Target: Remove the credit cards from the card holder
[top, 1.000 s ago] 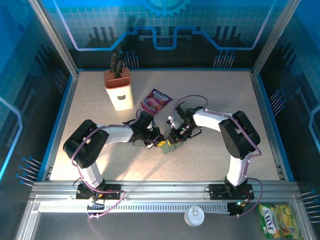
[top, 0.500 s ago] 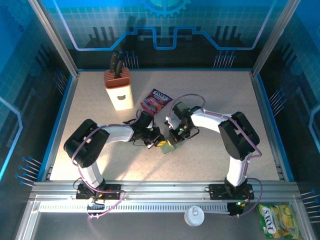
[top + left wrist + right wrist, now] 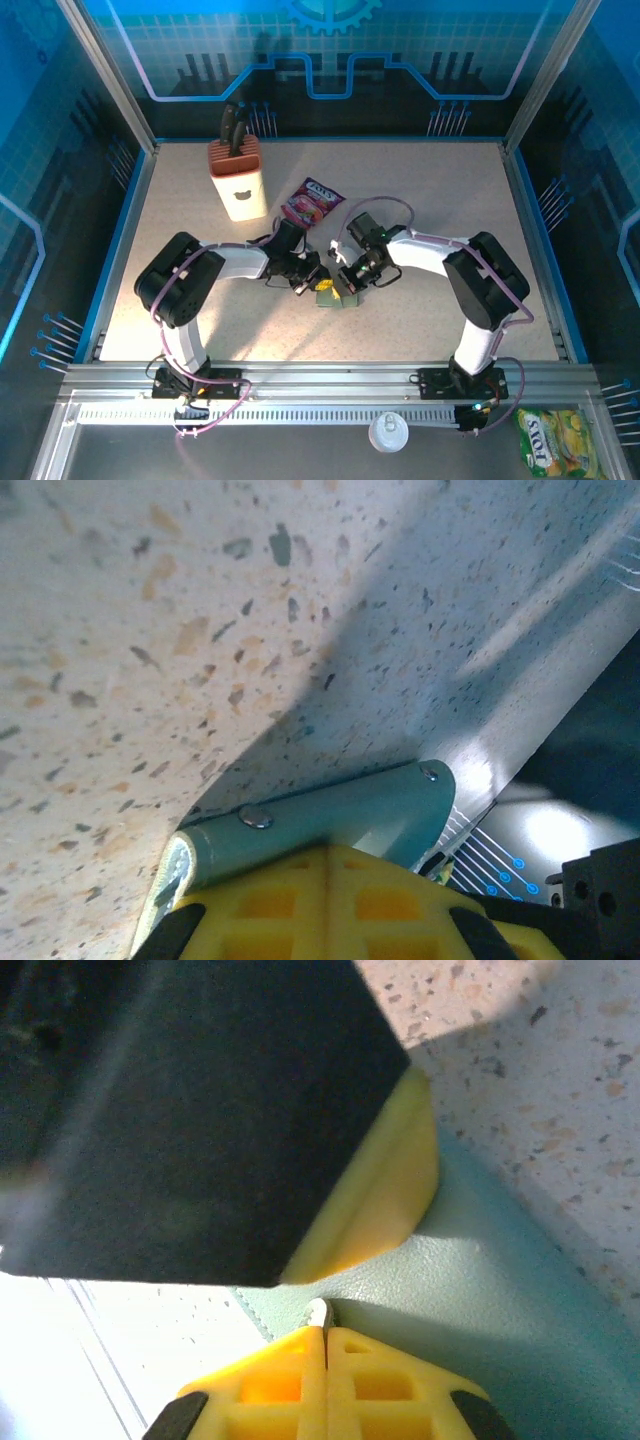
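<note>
Right claw [image 3: 347, 283] has shifted sideways and snapped shut on the rim of the card holder [image 3: 333, 296], while my left claw [image 3: 311, 282] stays pressed together on its opposite flap. I judge the credit cards still inside. Beyond lie the speckled table [image 3: 440, 190], snack packet [image 3: 312, 203], knife block [image 3: 238, 180] and blue-lit wall [image 3: 330, 60].

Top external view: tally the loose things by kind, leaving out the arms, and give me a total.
Snack packets: 2, the pink-purple packet and the yellow-green packet
Knife block: 1
Card holder: 1
Round white lid: 1
Total: 5
</note>
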Controlling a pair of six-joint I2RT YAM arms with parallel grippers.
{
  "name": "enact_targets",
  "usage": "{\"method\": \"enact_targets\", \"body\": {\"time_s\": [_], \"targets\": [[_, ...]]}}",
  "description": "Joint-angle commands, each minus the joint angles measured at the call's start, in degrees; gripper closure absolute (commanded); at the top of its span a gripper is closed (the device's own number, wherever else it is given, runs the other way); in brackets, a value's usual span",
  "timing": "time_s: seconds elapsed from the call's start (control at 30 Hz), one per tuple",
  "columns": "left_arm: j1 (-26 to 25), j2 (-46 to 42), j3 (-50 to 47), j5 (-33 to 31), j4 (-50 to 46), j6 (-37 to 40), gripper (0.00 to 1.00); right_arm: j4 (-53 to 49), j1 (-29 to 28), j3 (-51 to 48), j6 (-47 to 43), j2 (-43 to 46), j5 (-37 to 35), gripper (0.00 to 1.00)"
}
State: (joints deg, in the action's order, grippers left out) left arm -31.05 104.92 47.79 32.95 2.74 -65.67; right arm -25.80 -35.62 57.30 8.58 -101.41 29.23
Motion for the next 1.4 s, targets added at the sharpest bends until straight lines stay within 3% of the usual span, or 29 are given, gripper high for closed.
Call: {"method": "enact_targets", "body": {"time_s": [0.0, 0.37, 0.57, 0.67, 0.83, 1.03, 1.17, 1.37], "targets": [[-0.76, 9.31, -5.12, -13.19, -8.54, -1.26, 1.0, 2.05, -3.45, -2.87, 1.98, 2.9, 9.89, 1.0], [-0.68, 11.09, -7.27, -13.66, -6.63, -3.42, 1.0, 9.76, -8.1, -8.96, 7.14, 8.22, 13.83, 1.0], [-0.59, 11.36, -7.91, -13.35, -5.03, -3.63, 1.0, 11.42, -9.91, -12.52, 9.39, 11.93, 13.09, 1.0], [-0.63, 10.67, -7.39, -12.96, -4.5, -2.92, 1.0, 8.22, -9.82, -12.06, 9.04, 13.08, 8.96, 1.0], [-0.67, 6.15, -6.4, -11.9, -3.67, -1.12, 0.98, 3.95, -9.63, -11.21, 10.36, 15.67, 5.77, 0.67], [-0.81, 1.46, -3.08, -9.76, -5.08, 1.51, 0.86, 1.87, -9.12, -11.09, 18.95, 19.67, 0.23, 0.59], [-0.84, -1.37, -0.8, -8.63, -6.06, 3.18, 0.83, 0.74, -9.53, -11.44, 26.04, 20.51, -3.61, 0.59], [-0.86, -6.0, 3.71, -9.68, -11.96, 7.84, 0.76, -2.28, -10.7, -11.34, 30.22, 17.77, -7.01, 0.74]]}}
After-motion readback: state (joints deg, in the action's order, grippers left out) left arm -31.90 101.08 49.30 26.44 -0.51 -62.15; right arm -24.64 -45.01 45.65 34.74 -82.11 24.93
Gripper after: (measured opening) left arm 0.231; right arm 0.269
